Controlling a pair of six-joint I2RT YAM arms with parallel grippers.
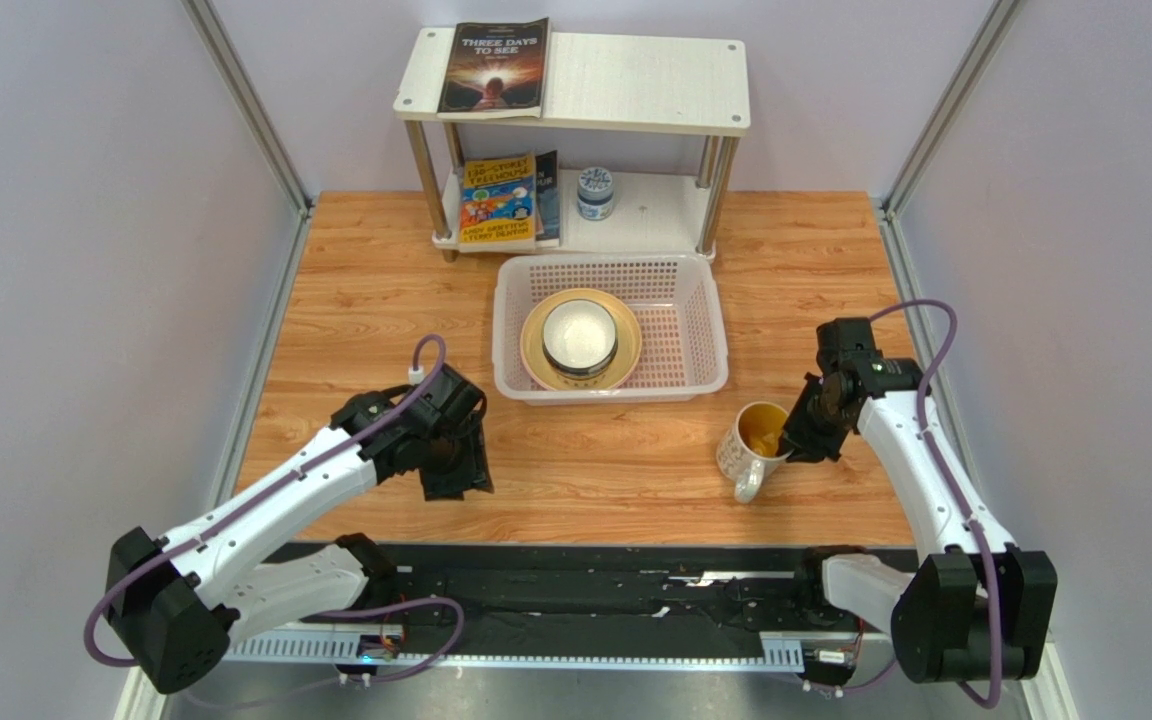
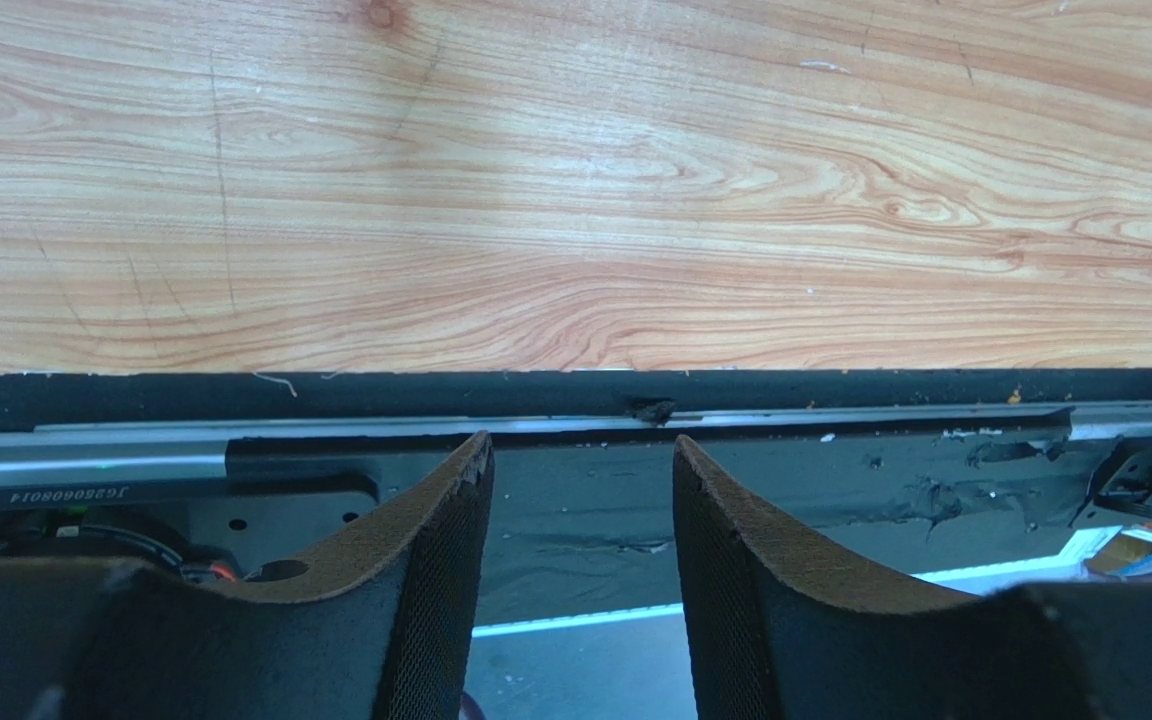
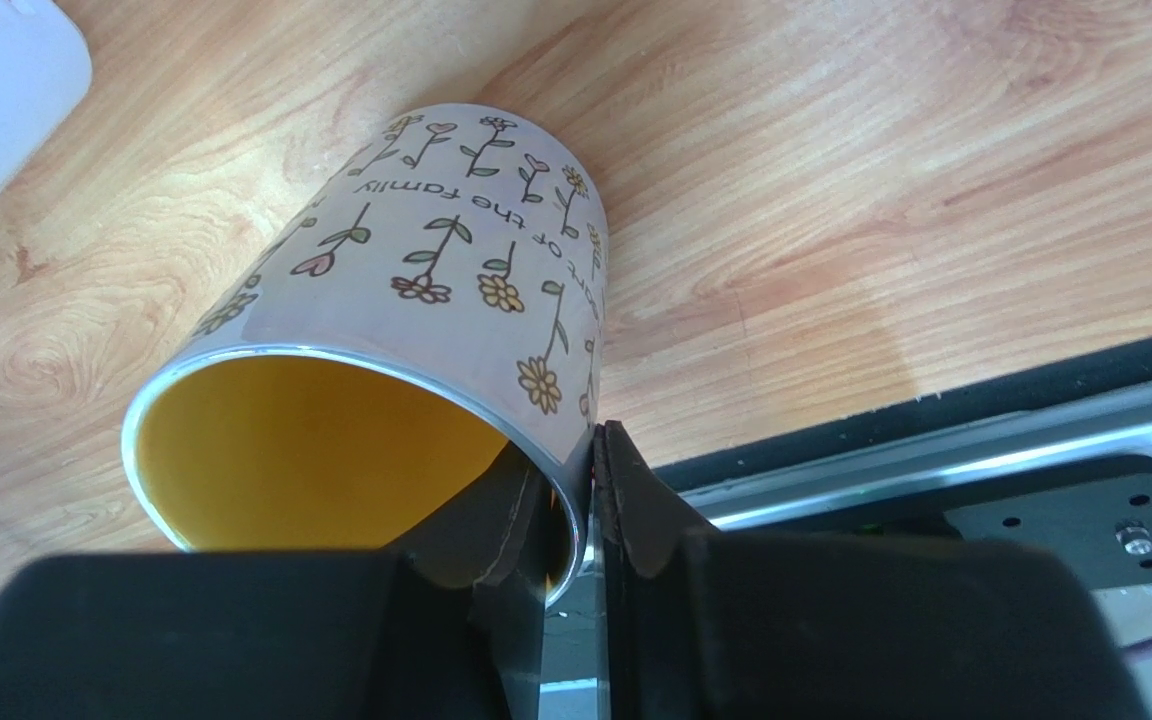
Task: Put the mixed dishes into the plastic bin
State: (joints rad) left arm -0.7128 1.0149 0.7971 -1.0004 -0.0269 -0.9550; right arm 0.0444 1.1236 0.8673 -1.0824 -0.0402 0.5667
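Observation:
The whitish mesh plastic bin (image 1: pixel 684 342) stands mid-table. In it lies the pale yellow plate (image 1: pixel 540 353) with a white bowl (image 1: pixel 579 336) on top. The yellow-lined mug (image 1: pixel 755 444), white with small flowers, is tilted at the right front; it also shows in the right wrist view (image 3: pixel 432 285). My right gripper (image 1: pixel 803 435) is shut on the mug's rim, one finger inside and one outside (image 3: pixel 575 503). My left gripper (image 1: pixel 455 468) is open and empty over the table's front edge (image 2: pixel 582 465). The other dishes are out of view.
A white two-tier shelf (image 1: pixel 642 83) stands at the back with a book (image 1: pixel 495 65) on top, more books (image 1: pixel 507 198) and a small blue-and-white jar (image 1: pixel 594 191) on the lower tier. A black rail (image 1: pixel 612 578) runs along the near edge. Walls close both sides.

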